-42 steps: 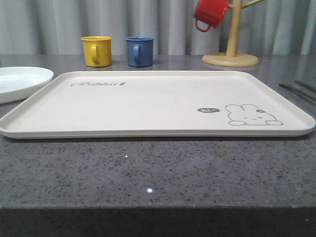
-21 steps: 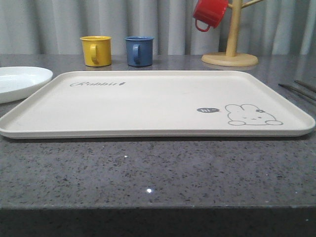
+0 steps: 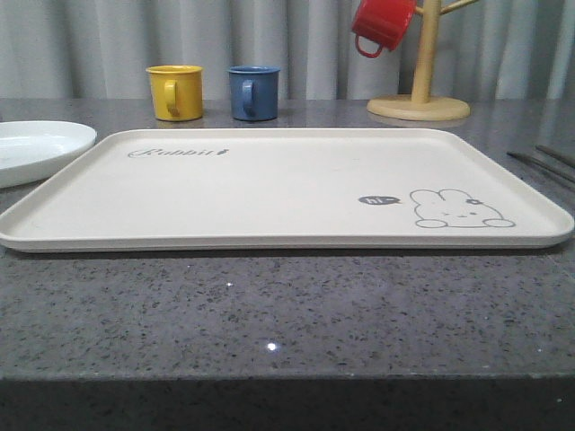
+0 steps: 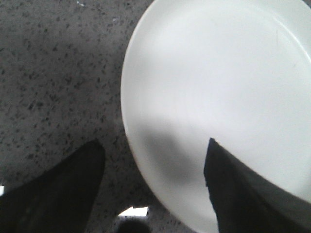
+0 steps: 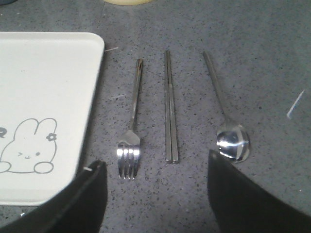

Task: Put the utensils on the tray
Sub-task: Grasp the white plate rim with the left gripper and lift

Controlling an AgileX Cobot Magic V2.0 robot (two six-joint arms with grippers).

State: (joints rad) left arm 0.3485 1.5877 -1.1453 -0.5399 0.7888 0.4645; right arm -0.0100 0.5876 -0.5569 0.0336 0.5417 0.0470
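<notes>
Left gripper (image 4: 153, 187) gapes wide over plate (image 4: 218, 97) rim; right gripper (image 5: 153, 194) wide above fork (image 5: 131, 131).

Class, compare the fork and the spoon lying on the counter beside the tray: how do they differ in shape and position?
The fork ends in four tines, while the spoon ends in a rounded oval bowl. The fork lies nearest the tray; the spoon lies farthest from it, with the chopsticks between them. The fork lies nearly parallel to the chopsticks; the spoon's handle slants. Both are shiny metal, resting on the grey speckled counter, off the tray.
</notes>
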